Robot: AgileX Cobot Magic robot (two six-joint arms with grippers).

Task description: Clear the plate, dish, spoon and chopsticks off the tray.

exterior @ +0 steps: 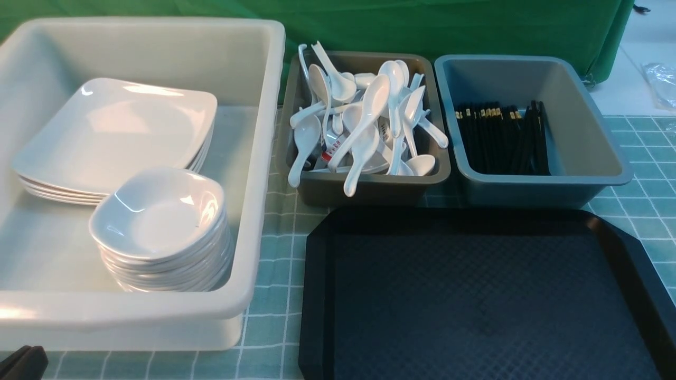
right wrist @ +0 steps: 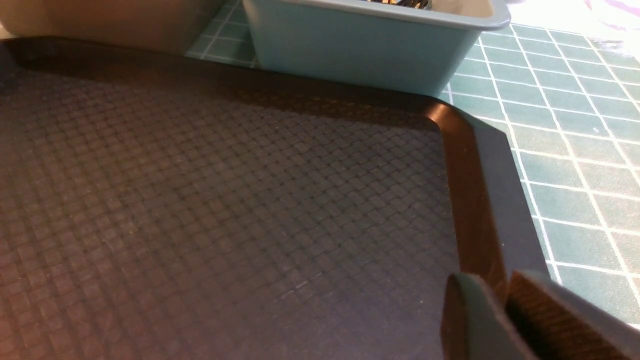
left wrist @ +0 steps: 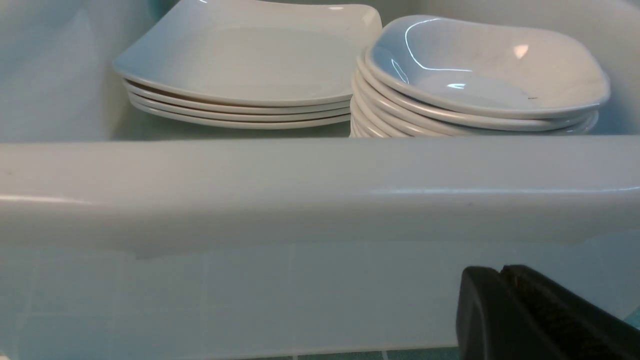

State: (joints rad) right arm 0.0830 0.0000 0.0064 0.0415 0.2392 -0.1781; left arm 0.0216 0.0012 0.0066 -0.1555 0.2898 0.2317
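Observation:
The black tray lies at the front right and its textured floor is bare; the right wrist view shows its far right corner. White square plates and small white dishes stand in two stacks inside the white tub; the left wrist view shows plates and dishes over the tub wall. White spoons fill the brown-grey bin. Black chopsticks lie in the blue-grey bin. My left gripper is shut and empty in front of the tub. My right gripper is part open and empty over the tray's right rim.
The brown-grey bin and the blue-grey bin stand side by side just behind the tray; the blue-grey one also shows in the right wrist view. A green checked cloth covers the table. A green curtain hangs at the back.

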